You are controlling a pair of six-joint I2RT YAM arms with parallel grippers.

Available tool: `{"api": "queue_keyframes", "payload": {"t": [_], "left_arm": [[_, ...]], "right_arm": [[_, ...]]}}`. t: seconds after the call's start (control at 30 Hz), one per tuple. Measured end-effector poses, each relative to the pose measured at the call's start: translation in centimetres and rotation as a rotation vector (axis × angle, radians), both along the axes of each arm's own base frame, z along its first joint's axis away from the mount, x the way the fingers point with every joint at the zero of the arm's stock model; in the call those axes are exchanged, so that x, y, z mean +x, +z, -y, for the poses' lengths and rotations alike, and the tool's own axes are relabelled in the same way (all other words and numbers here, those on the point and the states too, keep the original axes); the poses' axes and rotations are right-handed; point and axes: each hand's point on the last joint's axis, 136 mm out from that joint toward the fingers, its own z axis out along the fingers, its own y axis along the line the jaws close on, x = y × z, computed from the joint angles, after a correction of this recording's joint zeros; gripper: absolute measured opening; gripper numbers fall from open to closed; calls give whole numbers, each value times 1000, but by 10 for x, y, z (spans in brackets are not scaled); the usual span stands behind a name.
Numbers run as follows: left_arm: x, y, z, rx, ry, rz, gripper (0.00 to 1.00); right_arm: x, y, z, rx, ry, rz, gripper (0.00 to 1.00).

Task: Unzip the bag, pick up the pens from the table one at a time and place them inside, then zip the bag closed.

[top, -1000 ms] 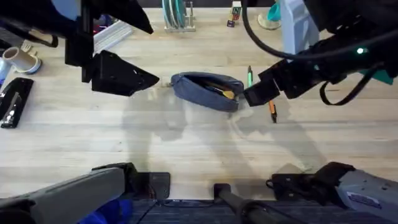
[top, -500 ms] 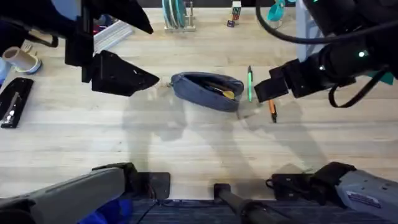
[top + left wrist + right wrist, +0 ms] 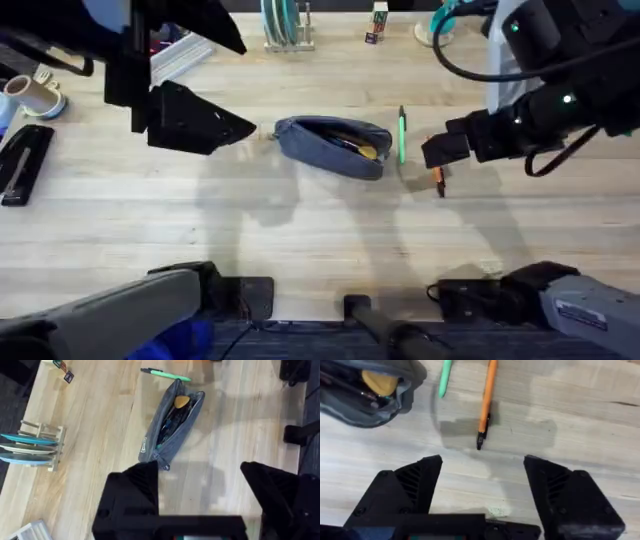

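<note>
My right gripper (image 3: pixel 482 490), fingers spread, hangs just off the orange pen (image 3: pixel 486 402), which lies on the counter (image 3: pixel 300 230) beside the green pen (image 3: pixel 444 379), right of the open bag (image 3: pixel 333 146), running straight away from the fingers.

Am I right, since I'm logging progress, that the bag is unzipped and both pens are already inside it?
Not quite. The bag is unzipped, but the green pen and orange pen lie on the table beside it, as the right wrist view shows.
</note>
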Motion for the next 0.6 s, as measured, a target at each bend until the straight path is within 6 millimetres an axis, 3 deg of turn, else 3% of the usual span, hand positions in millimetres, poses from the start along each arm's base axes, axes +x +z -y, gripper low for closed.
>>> {"api": "queue_keyframes", "payload": {"t": [0.2, 0.6], "left_arm": [[0, 0, 0, 0, 0, 0, 993], [0, 0, 0, 0, 0, 0, 993]], "right_arm": [[5, -21, 9, 55, -46, -6, 996], [24, -46, 2, 76, -40, -37, 997]]}}
